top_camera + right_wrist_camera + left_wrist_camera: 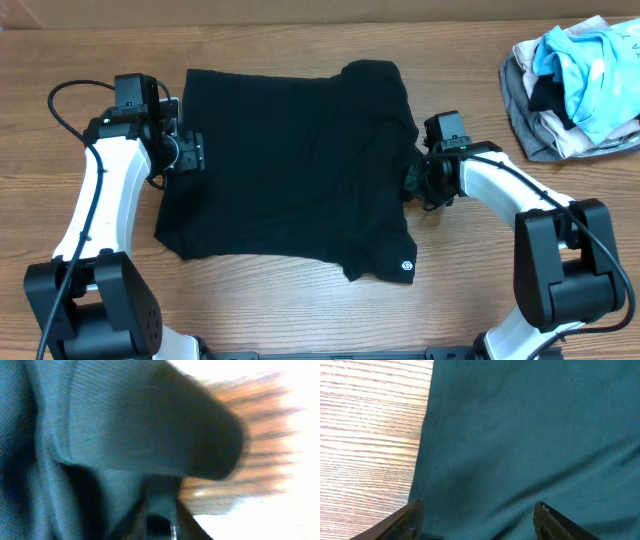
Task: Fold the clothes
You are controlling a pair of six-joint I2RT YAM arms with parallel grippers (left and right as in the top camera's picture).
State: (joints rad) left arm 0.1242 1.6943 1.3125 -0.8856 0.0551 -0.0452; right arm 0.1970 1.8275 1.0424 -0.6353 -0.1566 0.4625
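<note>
Black garment (pixel 290 165) lies spread out, right tool (pixel 416 182) pinching its edge.

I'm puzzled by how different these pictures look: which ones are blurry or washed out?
Overhead: sharp and evenly lit, though the black garment shows little fold detail. Left wrist: sharp, the fabric tinted teal, the wooden table bright. Right wrist: smeared and out of focus, the table blown out to white at right.
</note>
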